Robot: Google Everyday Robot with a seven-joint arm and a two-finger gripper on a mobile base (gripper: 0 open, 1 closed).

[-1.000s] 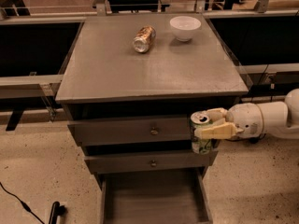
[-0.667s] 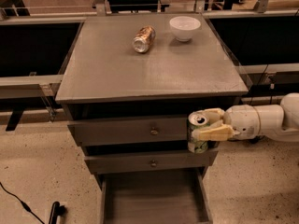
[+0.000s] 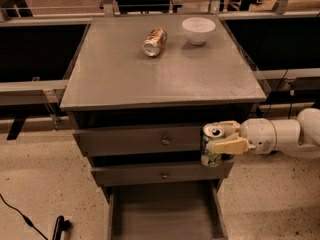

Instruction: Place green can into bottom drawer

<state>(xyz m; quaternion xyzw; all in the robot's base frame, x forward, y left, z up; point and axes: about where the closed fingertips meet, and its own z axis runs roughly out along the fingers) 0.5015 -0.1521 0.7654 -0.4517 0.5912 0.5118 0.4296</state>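
Nearest, at six o'clock in the view, the bottom drawer (image 3: pixel 165 218) stands pulled out from the grey cabinet (image 3: pixel 125 79), a shallow tray with low side walls, its front edge cut off by the frame. Off at seven o'clock a dark cable (image 3: pixel 17 211) trails over the speckled floor beside a small black object (image 3: pixel 59 227).

Above the drawer's right side wall, at about four o'clock from the middle of the view, the gripper (image 3: pixel 216 136) reaches in from three o'clock on a white arm (image 3: pixel 280 136). Its jaws are closed onto the green can (image 3: pixel 211 154), one pale finger (image 3: pixel 229 145) across the can's front and the other behind its rim. The can is upright (pull tab and silver top showing), off any surface, in front of the right ends of the two knobbed drawers (image 3: pixel 140 141), both of which sit shut.

Farther back on the cabinet top, at twelve o'clock, an orange-copper can (image 3: pixel 154 41) lies on its side. A white bowl (image 3: pixel 198 30) sits near it at one o'clock, the two apart.
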